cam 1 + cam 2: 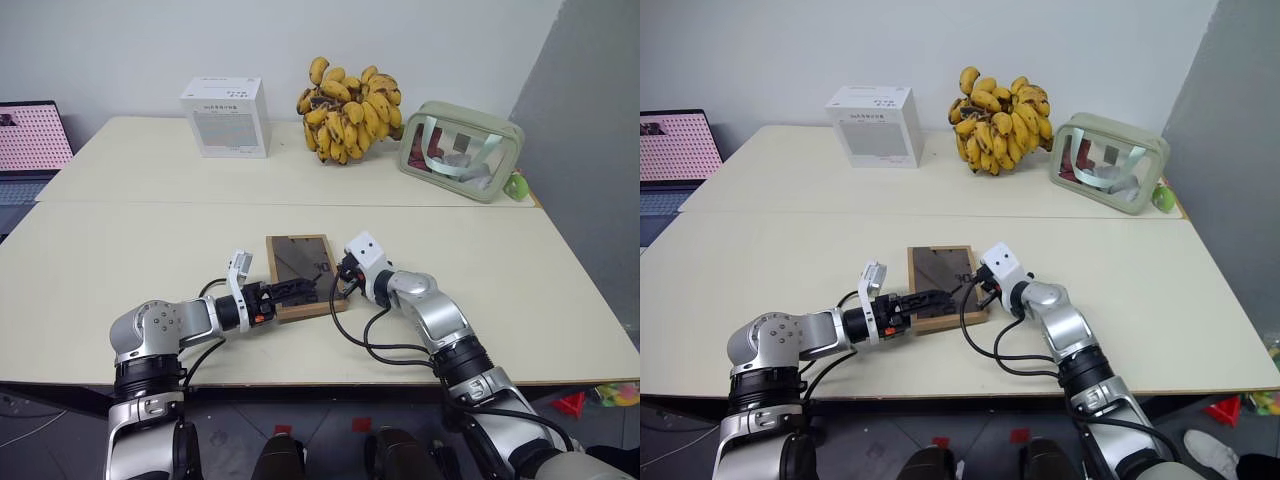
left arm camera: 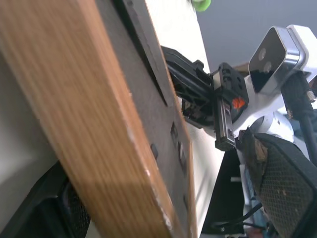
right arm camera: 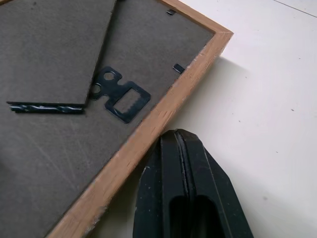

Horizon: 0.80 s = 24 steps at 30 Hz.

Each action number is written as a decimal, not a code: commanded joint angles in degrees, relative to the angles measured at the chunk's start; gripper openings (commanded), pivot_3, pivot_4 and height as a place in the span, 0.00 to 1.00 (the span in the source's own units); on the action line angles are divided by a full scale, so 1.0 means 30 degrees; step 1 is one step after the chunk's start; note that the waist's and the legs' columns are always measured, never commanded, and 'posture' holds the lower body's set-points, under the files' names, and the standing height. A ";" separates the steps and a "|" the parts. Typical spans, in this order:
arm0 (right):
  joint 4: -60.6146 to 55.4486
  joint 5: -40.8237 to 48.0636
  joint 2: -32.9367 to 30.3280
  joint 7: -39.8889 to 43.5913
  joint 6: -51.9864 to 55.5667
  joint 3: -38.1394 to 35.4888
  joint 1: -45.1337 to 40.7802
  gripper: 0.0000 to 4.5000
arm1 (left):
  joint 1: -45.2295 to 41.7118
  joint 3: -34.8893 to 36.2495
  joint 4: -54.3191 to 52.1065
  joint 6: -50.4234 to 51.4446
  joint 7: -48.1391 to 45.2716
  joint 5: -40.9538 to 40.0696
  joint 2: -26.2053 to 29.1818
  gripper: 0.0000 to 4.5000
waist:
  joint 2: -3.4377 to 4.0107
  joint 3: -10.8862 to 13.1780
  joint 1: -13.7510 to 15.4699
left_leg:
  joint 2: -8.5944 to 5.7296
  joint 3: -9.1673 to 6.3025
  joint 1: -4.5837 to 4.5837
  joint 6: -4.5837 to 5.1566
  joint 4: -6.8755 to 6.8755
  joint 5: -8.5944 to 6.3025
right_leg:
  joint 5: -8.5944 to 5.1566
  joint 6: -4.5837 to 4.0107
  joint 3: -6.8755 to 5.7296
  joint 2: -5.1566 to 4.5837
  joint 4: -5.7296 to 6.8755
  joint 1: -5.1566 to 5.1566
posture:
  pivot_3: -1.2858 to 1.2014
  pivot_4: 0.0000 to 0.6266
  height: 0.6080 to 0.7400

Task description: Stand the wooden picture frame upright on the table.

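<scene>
Face-down, wooden picture frame [image 1: 300, 272]: light-wood border, grey back panel up.

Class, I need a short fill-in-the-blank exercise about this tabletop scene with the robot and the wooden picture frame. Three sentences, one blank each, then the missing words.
1. The wooden picture frame lies on the table with its dark grey ____ panel facing up.
2. The right claw, beside the frame's edge, has its fingers ____.
3. Behind the frame, between the white box and the clear pouch, sits a bunch of ____.

Missing words: back; shut; bananas
</scene>
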 commanded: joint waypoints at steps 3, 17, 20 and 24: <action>-0.0713 0.0643 -0.0434 -0.0427 0.0435 -0.0981 -0.0370 0.00 | 0.0883 0.0097 -0.0703 0.1240 0.0433 -0.0681 0.0141 0.72 | 0.0000 0.0000 -0.0103 | 0.0016 0.0011 -0.0023 0.0000 -0.0028 -0.0001 | -0.0004 -0.0007 0.0004 0.0014 -0.0008 -0.0034 | 0.52 0.24 1.00; -0.7111 0.6409 -0.2077 0.2897 0.5415 -0.3931 -0.1852 0.10 | -0.0203 0.0330 -0.1790 0.1353 0.0354 -0.2072 0.0365 0.29 | -0.0005 0.0008 -0.0101 | 0.0007 -0.0018 -0.0073 0.0000 -0.0007 0.0000 | 0.0008 0.0013 -0.0017 0.0014 -0.0025 -0.0055 | 0.52 0.24 1.00; -0.8294 0.9099 -0.3058 0.4693 0.8504 -0.4374 -0.2925 0.26 | -0.0884 -0.0020 -0.2548 0.1849 -0.0711 -0.2872 0.1628 0.29 | -0.0005 0.0015 -0.0255 | 0.0034 -0.0027 -0.0114 0.0001 -0.0029 0.0000 | 0.0009 0.0013 -0.0023 0.0038 -0.0038 -0.0101 | 0.52 0.24 1.00; -0.7654 1.0252 -0.4001 0.6461 0.9003 -0.3738 -0.3937 0.44 | -0.1581 -0.0530 -0.2783 0.1690 -0.1679 -0.3142 0.2948 0.29 | -0.0003 0.0017 -0.0327 | 0.0058 -0.0074 -0.0146 0.0004 -0.0060 -0.0003 | -0.0035 -0.0061 -0.0077 0.0062 -0.0029 -0.0133 | 0.52 0.24 1.00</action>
